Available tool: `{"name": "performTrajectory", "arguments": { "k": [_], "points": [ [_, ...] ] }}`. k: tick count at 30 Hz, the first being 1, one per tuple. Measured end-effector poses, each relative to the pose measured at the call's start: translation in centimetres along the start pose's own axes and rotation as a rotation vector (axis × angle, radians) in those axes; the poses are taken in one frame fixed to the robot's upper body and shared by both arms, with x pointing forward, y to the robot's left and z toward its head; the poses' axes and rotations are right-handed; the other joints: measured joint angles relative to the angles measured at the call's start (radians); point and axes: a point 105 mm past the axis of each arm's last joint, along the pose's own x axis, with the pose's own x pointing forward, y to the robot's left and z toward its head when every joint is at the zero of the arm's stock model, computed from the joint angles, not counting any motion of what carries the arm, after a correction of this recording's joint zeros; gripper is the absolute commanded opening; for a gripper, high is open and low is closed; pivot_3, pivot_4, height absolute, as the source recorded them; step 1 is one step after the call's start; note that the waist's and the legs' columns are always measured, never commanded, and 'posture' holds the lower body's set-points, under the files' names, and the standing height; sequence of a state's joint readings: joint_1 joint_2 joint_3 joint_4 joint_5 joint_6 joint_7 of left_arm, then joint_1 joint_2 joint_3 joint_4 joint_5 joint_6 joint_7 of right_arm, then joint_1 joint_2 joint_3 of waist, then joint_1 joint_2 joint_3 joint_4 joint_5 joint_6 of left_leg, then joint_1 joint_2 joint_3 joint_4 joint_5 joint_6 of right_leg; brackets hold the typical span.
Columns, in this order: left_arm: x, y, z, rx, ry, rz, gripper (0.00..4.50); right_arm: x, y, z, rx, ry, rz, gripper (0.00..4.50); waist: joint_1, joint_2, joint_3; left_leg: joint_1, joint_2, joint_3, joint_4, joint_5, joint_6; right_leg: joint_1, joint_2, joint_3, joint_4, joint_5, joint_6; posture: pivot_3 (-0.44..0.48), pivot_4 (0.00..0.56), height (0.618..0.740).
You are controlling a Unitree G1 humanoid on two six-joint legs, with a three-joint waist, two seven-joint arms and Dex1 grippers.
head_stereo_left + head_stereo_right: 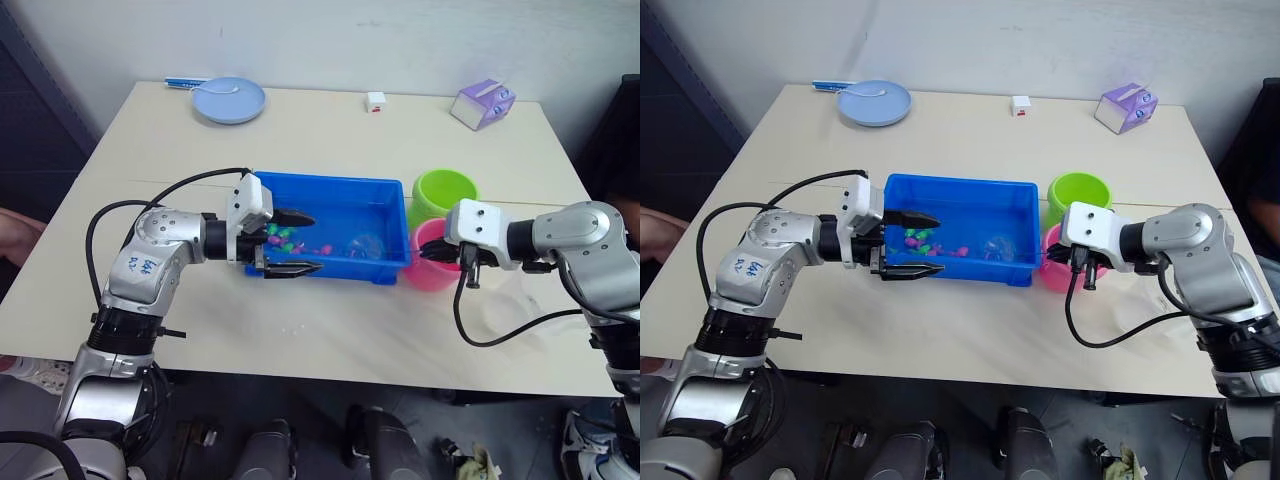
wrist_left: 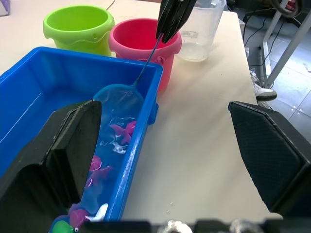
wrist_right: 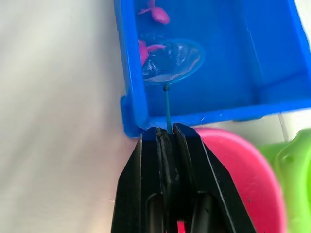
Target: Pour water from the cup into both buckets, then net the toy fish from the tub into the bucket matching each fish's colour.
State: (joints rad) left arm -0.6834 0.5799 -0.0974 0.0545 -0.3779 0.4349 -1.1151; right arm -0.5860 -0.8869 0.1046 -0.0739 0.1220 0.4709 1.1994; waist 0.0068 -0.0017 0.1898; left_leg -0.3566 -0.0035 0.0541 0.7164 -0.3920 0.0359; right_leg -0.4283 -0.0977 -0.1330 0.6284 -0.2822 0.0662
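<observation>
The blue tub (image 1: 385,190) holds water and several small toy fish (image 1: 283,236), mostly pink, gathered at its left end. My left gripper (image 1: 316,243) is open and straddles the tub's near wall at that end, touching nothing. My right gripper (image 3: 167,132) is shut on the net's thin stick above the pink bucket (image 1: 432,275). The net hoop (image 3: 175,60) dips into the water at the tub's right end, with a pink fish (image 3: 146,48) at its rim. The green bucket (image 1: 444,192) stands just behind the pink one. The clear cup (image 2: 199,34) stands on the table to the right of the pink bucket.
A pale-blue plate (image 1: 229,100) with a spoon sits at the table's far left. A small white cube (image 1: 375,101) and a purple box (image 1: 483,103) lie along the far edge. Bare tabletop (image 1: 330,320) stretches in front of the tub.
</observation>
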Motion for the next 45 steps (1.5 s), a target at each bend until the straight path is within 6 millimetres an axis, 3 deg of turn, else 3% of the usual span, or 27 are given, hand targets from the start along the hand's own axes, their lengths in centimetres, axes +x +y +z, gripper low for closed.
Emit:
{"name": "performTrajectory", "arguments": {
  "k": [6, 12, 18, 19, 20, 25, 33, 42, 45],
  "points": [
    [0.0, 0.2, -0.1, -0.008, -0.004, 0.010, 4.50, 0.4, 0.7, -0.3, 0.225, -0.087, -0.032, 0.80, 0.002, 0.000, 0.000, 0.000, 0.000, 0.000, 0.000, 0.000, 0.000, 0.000, 0.000, 0.000, 0.000, 0.000, 0.000, 0.000, 0.150, 0.739],
    [-0.1, 0.5, -0.7, -0.035, -0.001, 0.022, 4.50, 0.5, 0.8, -0.1, 0.205, -0.101, -0.071, 0.80, 0.003, 0.000, 0.000, 0.000, 0.000, 0.000, 0.000, 0.000, 0.000, 0.000, 0.000, 0.000, 0.000, 0.000, 0.000, 0.000, 0.150, 0.739],
    [-0.8, 1.1, -1.3, -0.027, 0.033, 0.052, 4.50, 1.7, -0.2, 0.4, -0.033, -0.038, -0.166, 0.80, -0.005, 0.000, 0.000, 0.000, 0.000, 0.001, 0.000, 0.000, 0.000, 0.000, 0.000, 0.001, 0.001, 0.000, 0.000, 0.000, 0.150, 0.739],
    [-1.0, 1.2, -1.3, -0.019, 0.040, 0.056, 4.50, 1.9, -0.9, 0.4, -0.221, 0.043, -0.188, 0.80, -0.007, 0.000, 0.000, 0.000, 0.000, 0.001, 0.000, 0.000, 0.000, 0.000, 0.000, 0.001, 0.000, 0.000, 0.000, 0.000, 0.150, 0.739],
    [-1.1, 1.2, -1.3, -0.017, 0.041, 0.057, 4.50, 1.9, -1.2, 0.4, -0.293, 0.067, -0.195, 0.80, -0.006, 0.000, 0.000, 0.000, 0.000, 0.001, 0.000, 0.000, 0.000, 0.000, 0.000, 0.000, 0.000, 0.000, 0.000, 0.000, 0.150, 0.739],
    [-1.4, 1.3, -1.1, -0.014, 0.039, 0.067, 4.50, 3.2, -0.8, 0.6, -0.397, 0.062, -0.147, 0.80, -0.007, 0.000, 0.000, 0.000, 0.000, 0.001, 0.000, 0.000, 0.000, 0.000, 0.000, 0.000, 0.000, 0.000, 0.000, 0.000, 0.150, 0.739],
    [-2.3, 1.7, -1.2, 0.001, 0.070, 0.089, 4.50, 5.2, 0.8, 1.7, -0.311, -0.034, -0.068, 0.80, -0.010, 0.000, 0.000, 0.000, 0.000, 0.001, 0.000, 0.000, 0.000, 0.000, 0.000, 0.000, 0.000, 0.000, 0.000, 0.000, 0.150, 0.739],
    [-3.8, 2.0, -1.8, -0.010, 0.114, 0.100, 4.50, 5.4, 1.7, 3.3, -0.158, -0.135, -0.040, 0.80, -0.007, 0.000, 0.000, 0.000, 0.000, 0.000, 0.000, 0.000, 0.000, 0.000, 0.000, 0.000, 0.000, 0.000, 0.000, 0.000, 0.150, 0.739],
    [-4.6, 2.1, -2.0, 0.005, 0.149, 0.109, 4.50, 5.4, 1.5, 3.3, -0.183, -0.129, -0.059, 0.80, -0.008, 0.000, 0.000, 0.000, 0.000, 0.000, 0.000, 0.000, 0.000, 0.000, 0.000, 0.000, 0.000, 0.000, 0.000, 0.000, 0.150, 0.739]
  ]
}}
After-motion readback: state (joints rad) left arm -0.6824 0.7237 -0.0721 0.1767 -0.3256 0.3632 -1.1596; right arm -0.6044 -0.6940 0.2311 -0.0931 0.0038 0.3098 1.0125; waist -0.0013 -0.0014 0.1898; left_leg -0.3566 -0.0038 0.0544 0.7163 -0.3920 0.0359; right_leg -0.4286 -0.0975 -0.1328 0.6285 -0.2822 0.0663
